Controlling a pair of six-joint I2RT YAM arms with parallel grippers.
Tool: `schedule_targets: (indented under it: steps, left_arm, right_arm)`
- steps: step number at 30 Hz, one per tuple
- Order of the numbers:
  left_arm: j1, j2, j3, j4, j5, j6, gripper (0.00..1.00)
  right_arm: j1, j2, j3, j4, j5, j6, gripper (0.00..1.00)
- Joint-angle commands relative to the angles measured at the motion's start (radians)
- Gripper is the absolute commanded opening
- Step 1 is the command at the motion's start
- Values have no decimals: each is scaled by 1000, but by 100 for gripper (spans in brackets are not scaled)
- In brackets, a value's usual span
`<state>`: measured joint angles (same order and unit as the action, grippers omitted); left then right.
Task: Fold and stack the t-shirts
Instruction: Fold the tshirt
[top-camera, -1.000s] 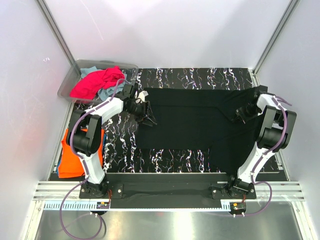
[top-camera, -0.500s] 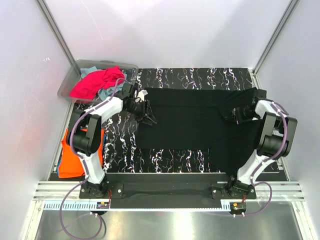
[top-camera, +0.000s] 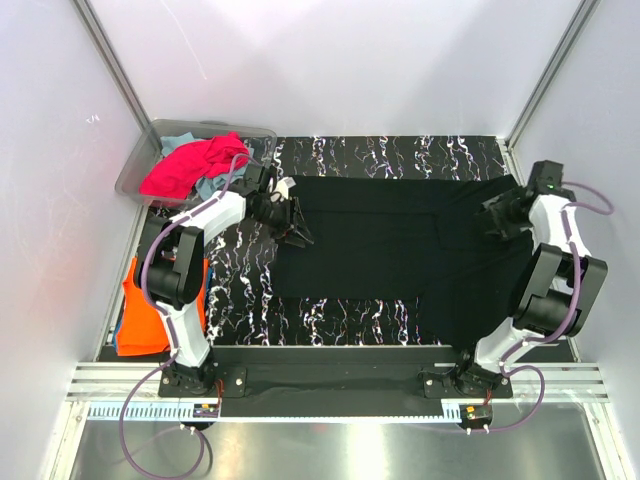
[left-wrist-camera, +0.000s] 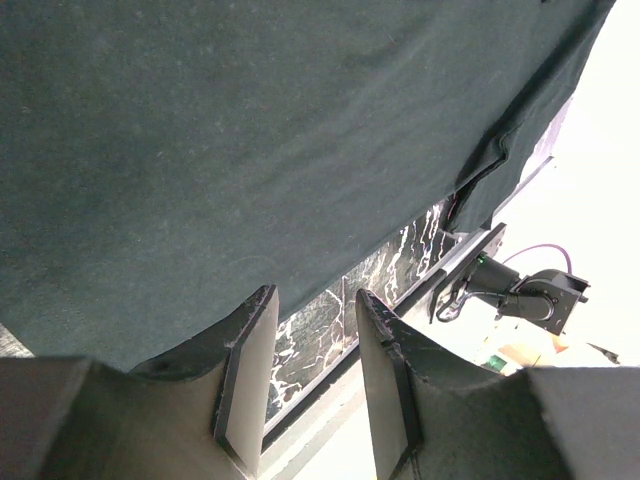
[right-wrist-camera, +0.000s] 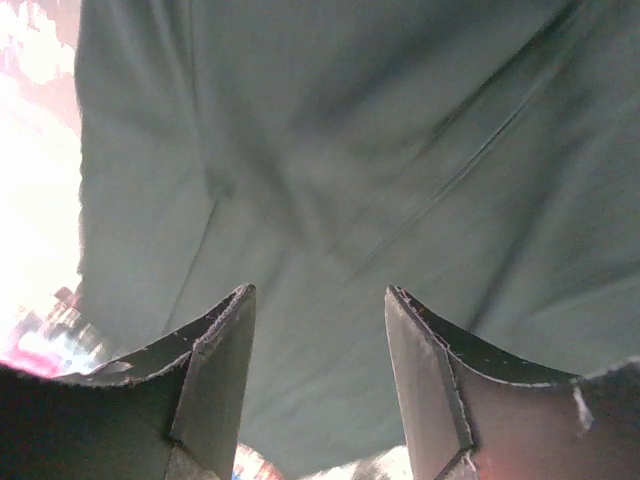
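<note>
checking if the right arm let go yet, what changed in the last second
The right gripper opened, apparently releasing the black t-shirt, and pulled away toward the far right. The left gripper stayed open at the shirt's left edge; the shirt's folds on its right side have shifted, and the orange t-shirt lies as before.

We see the left arm and the right arm built alike, with smooth white shell links between bulky black joint housings. Each is bolted to a black base plate and trailed by a thin, looping purple cable. Our left hand and right hand are black, and their fingers are flat, wedge-shaped blades with paler grey inner faces and scuffed, whitish edges.
</note>
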<state>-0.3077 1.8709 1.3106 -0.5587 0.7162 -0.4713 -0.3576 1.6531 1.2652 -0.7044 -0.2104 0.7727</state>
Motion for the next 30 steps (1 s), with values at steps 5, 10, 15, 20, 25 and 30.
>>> schedule_targets:
  steps: [5, 10, 15, 20, 25, 30]
  left_arm:
    - [4, -6, 12, 17, 48, -3, 42]
    - [4, -10, 3, 22, 60, -3, 42]
    - [7, 14, 10, 23, 75, -9, 42]
    - [16, 27, 10, 26, 78, -12, 42]
    - [18, 22, -1, 26, 74, -7, 42]
    - [19, 27, 3, 26, 74, -9, 42]
  right_arm:
    - [-89, 95, 125, -24, 261, -211, 55]
    - [-142, 143, 122, -24, 226, -199, 50]
    - [-172, 174, 109, -23, 201, -217, 19]
    - [-181, 201, 103, -15, 204, -240, 21]
    - [-185, 238, 125, -15, 229, -233, 26]
    - [-193, 264, 131, -7, 229, -231, 27]
